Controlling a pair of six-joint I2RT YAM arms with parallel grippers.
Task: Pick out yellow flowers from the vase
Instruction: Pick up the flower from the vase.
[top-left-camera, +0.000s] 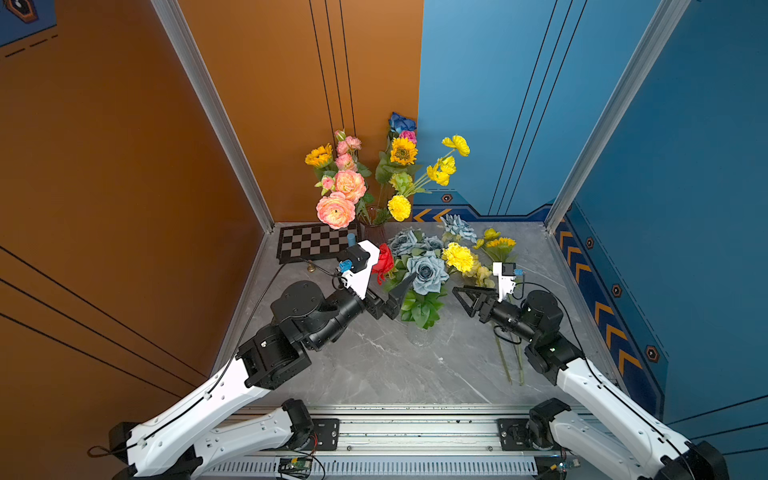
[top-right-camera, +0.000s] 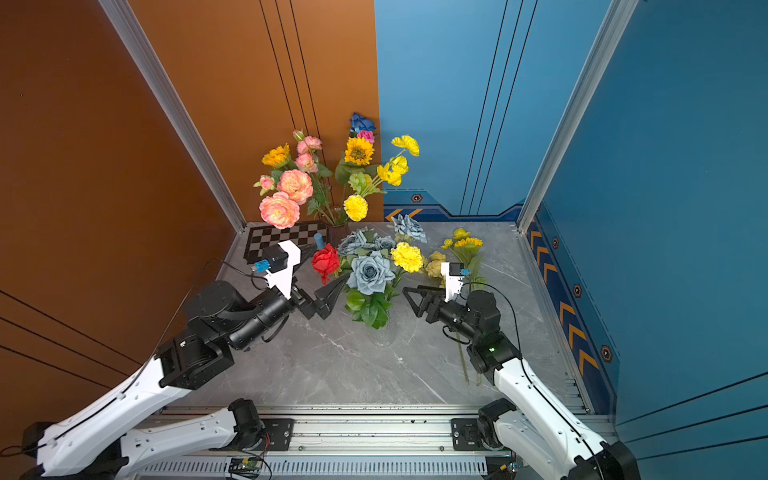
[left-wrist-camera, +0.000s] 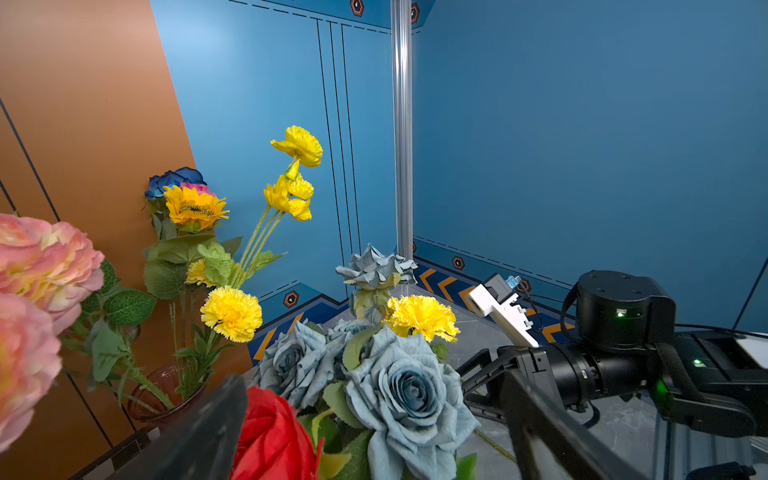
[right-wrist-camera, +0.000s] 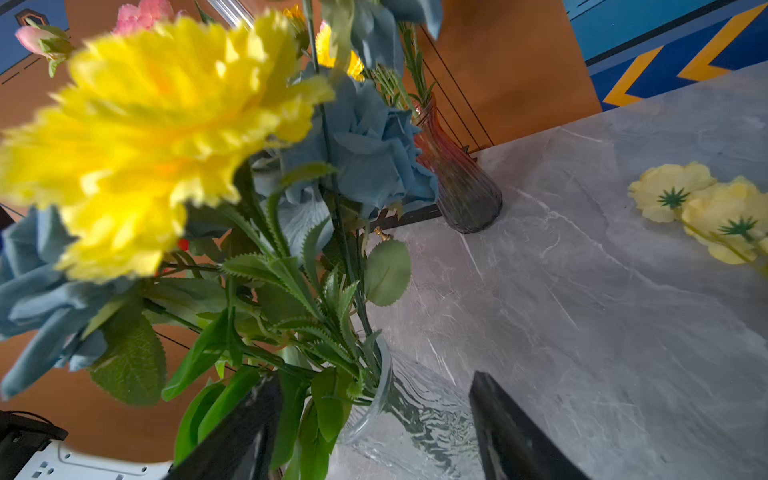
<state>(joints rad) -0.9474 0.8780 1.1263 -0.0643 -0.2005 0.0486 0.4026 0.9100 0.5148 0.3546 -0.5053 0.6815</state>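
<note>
Yellow flowers on table (top-left-camera: 482, 272): pale blooms + small sunflower sprig lie flat by R arm, stems running toward near edge under the forearm; out of any vase.
R arm: rises from near R corner, elbow bent, wrist low + roughly level, pointing in toward table centre.
R gripper (top-left-camera: 463, 297): jaws apart, nothing gripped; tips just beside clear vase (top-left-camera: 420, 334), on its R flank, approx rim height.
clear vase: mid-table, upright. In R wrist view, rim + leaves sit ahead in the gap btwn the jaws; no contact that I can see.
yellow carnation (top-left-camera: 458, 256): only yellow bloom in this vase, on R side of bunch, above + beyond R gripper. Stem near-upright, leaning slightly R, going down into the vase.
key relation: stem is ahead of R gripper, long axis roughly crosswise to the reach; R arm clearly nearer than L. Judgement: short push fwd, then close low on stem.
grey-blue roses (top-left-camera: 426, 272): crowd the stem on its L side; snag risk.
L gripper (top-right-camera: 328, 266): jaws wide, straddling red rose (top-right-camera: 326, 255), not gripping.
far vase (right-wrist-camera: 457, 183): by back wall, well apart; holds more yellow blooms (top-left-camera: 399, 207) w/ pink peonies (top-left-camera: 336, 210).
</note>
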